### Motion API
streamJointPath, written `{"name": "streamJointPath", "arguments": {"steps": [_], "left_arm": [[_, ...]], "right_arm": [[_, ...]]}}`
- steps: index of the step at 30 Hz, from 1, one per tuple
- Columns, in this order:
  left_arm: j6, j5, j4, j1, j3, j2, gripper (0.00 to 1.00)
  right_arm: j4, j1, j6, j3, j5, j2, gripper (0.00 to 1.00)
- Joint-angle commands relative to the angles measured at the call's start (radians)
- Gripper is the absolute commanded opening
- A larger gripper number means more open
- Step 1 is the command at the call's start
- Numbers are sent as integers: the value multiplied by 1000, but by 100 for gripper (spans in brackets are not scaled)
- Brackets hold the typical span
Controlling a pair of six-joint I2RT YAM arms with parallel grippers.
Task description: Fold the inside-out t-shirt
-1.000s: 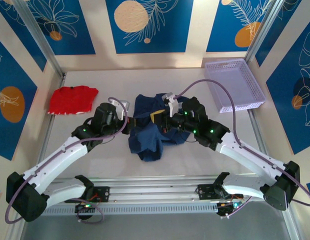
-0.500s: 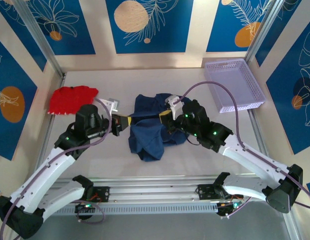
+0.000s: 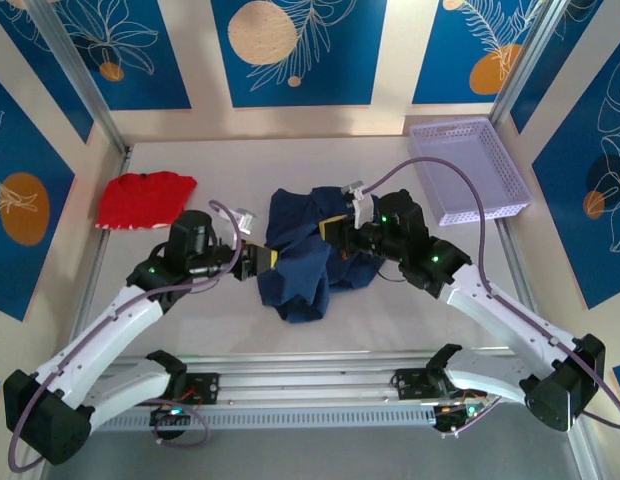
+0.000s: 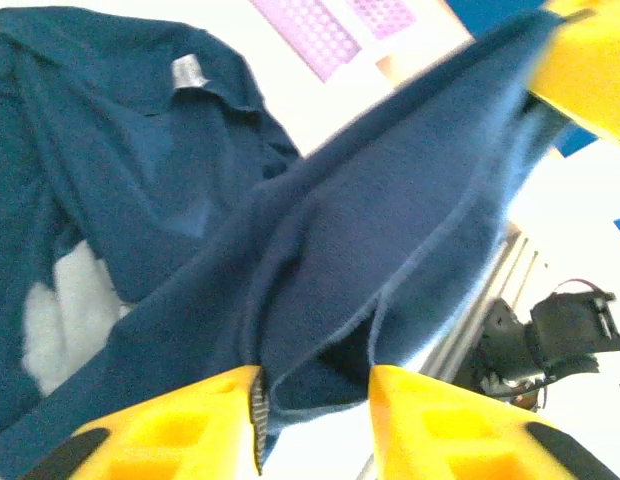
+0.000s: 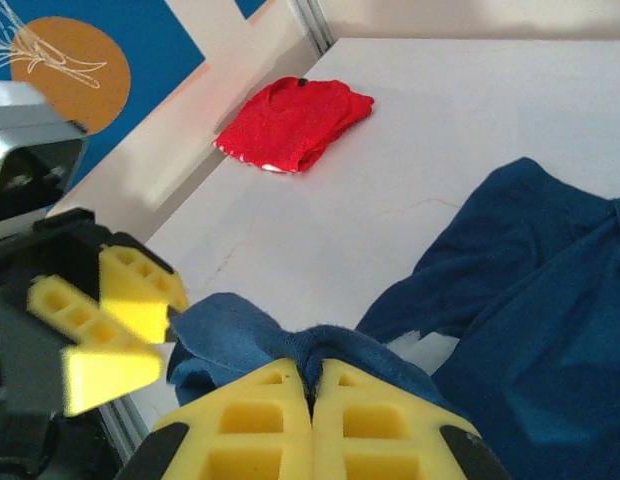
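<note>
The inside-out t-shirt (image 3: 302, 268) lies crumpled in dark navy folds at the table's middle, a white tag (image 4: 188, 72) showing at its collar. My right gripper (image 3: 333, 232) is shut on a bunched ridge of the shirt (image 5: 390, 350) and holds it well above the table. My left gripper (image 3: 262, 262) is at the shirt's left edge, open, with a hanging fold of navy cloth (image 4: 320, 330) in the gap between its yellow fingers. In the right wrist view the left gripper (image 5: 168, 325) sits right beside that lifted cloth edge.
A folded bright red garment (image 3: 143, 198) lies at the table's far left (image 5: 295, 122). A lilac perforated basket (image 3: 468, 170) stands at the back right. The aluminium frame rail (image 3: 310, 390) runs along the near edge by the arm bases.
The left gripper drew back to the left, then came in again to the shirt's left edge. The right gripper shifted slightly right and back, still holding the cloth.
</note>
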Motion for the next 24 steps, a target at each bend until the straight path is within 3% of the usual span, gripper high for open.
{"name": "streamJointPath", "arguments": {"steps": [1,6,15,24], "left_arm": [[20,85,119,-23,-33,-60,38],[39,-14,145,-35,-67,-121,51],[118,-280,56,-85,-33,-79,59],[168,-217,119,-90,-10,21,72]], "right_arm": [[-12,-8,62,44,-23,17,0],[-67,-19,40,83,-30,22,0],[-115,-79,23,121,-160,41,0],[-121,-103,14,128,-201,47,0]]}}
